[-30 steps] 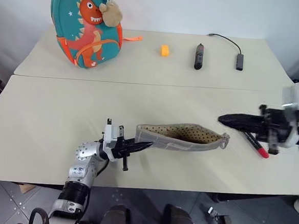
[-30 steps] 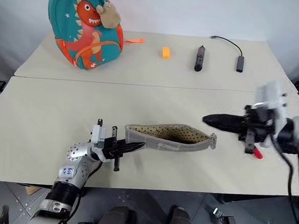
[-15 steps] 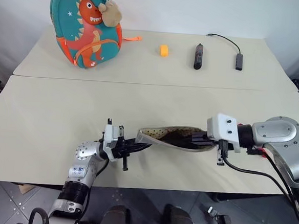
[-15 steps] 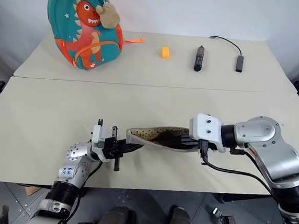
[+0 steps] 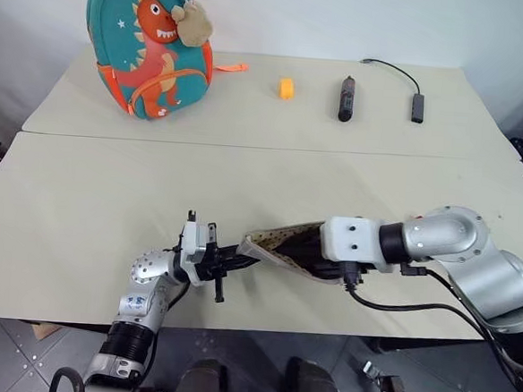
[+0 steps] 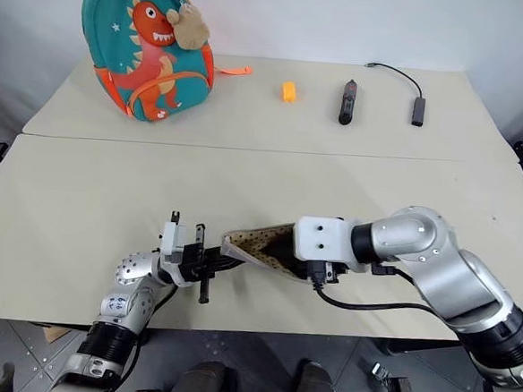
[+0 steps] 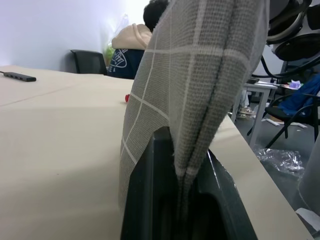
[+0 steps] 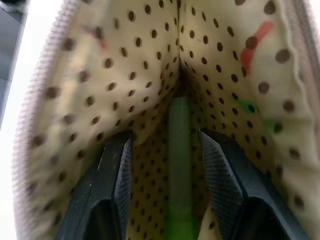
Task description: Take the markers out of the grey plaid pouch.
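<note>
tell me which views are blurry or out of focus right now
Right wrist view: soft throughout, the green marker and the right tool's fingers smeared inside the pouch's dotted lining. Left wrist view: the plaid pouch up close is crisp, the room behind hazy. Eye views: sharp, evenly lit, with soft shadows on the table.

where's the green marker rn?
Inside the pouch, lying along its dotted lining: the right wrist view shows the green marker between the open fingers of the right pincer.
</note>
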### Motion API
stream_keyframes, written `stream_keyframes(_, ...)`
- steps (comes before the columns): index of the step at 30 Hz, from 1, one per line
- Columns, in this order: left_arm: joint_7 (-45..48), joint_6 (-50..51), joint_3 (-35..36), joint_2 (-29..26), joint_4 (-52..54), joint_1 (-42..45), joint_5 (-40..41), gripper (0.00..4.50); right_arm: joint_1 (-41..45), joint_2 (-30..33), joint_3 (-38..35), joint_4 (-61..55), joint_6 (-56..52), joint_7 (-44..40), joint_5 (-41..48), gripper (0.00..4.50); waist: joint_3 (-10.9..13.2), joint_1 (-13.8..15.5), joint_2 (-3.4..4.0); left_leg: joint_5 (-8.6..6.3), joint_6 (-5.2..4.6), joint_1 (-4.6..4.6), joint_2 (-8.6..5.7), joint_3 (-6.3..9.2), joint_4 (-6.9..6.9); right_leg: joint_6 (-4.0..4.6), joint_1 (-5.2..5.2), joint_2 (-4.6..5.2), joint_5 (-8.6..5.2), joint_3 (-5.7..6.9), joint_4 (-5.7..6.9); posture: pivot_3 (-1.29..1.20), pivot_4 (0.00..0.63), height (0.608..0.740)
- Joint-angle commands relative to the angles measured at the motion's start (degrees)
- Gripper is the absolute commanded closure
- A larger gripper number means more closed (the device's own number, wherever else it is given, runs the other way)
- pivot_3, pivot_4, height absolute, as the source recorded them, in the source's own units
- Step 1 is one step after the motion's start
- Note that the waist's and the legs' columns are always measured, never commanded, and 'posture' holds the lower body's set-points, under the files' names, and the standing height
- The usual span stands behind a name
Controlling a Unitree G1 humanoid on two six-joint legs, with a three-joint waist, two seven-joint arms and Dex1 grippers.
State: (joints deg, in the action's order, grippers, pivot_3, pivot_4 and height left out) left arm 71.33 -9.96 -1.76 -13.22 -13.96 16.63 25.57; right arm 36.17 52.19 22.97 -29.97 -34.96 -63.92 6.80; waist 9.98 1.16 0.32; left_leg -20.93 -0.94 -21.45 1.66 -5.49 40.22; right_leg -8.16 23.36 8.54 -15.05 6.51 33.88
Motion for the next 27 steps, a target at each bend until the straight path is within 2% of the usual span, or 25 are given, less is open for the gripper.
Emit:
stream_keyframes(1,0.2,0.2,-1.2,0.6,0.7,-0.9,0.4,4.50,1.8,-0.6,3.0,-1.5,-3.2,1.2,-4.0,2.35,0.0,0.1,0.00,0.00,0.00,0.00,0.00,0.00,0.00,0.00,0.00,0.00,0.00,0.00,0.00,0.00,0.150,0.740)
stream_keyframes(5,0.1,0.3,-1.1,0.4,0.8,-0.9,0.5,4.50,5.0,-2.1,8.7,1.2,-5.9,4.1,-12.8,2.35,0.0,-0.1,0.01,0.00,0.00,0.00,0.00,-0.02,0.00,0.00,0.01,0.00,0.00,-0.01,0.01,0.00,0.150,0.740)
stream_keyframes(15,0.0,0.5,-1.0,-0.1,1.1,-1.1,0.9,4.50,6.3,-3.7,15.6,7.1,-3.9,2.5,-22.2,2.35,0.0,-0.2,0.03,0.00,0.00,0.00,-0.02,-0.05,0.00,0.00,0.00,0.00,0.00,0.00,0.02,0.00,0.150,0.740)
stream_keyframes(21,0.0,0.3,-0.6,0.0,0.6,-0.8,0.9,4.50,5.3,-6.2,18.3,12.9,-1.3,2.7,-26.7,2.35,-0.1,-0.4,0.05,0.00,0.00,0.02,-0.02,-0.06,0.00,0.00,-0.03,-0.01,0.00,0.02,0.03,0.00,0.150,0.740)
stream_keyframes(26,0.0,0.1,-0.3,0.1,0.1,-0.6,0.8,4.50,5.3,-9.2,17.6,15.4,0.4,3.4,-29.1,2.35,-0.2,-1.2,-0.05,0.01,0.01,0.22,0.00,-0.02,0.00,0.00,-0.27,-0.01,0.00,0.05,0.01,0.00,0.150,0.740)
stream_keyframes(27,0.0,0.1,-0.3,0.2,-0.1,-0.5,0.7,4.50,5.5,-9.8,17.4,15.9,1.1,3.6,-29.5,2.52,-0.2,-1.3,-0.07,0.01,0.01,0.24,0.01,-0.02,0.01,0.00,-0.29,-0.01,0.00,0.05,0.02,0.00,0.150,0.740)
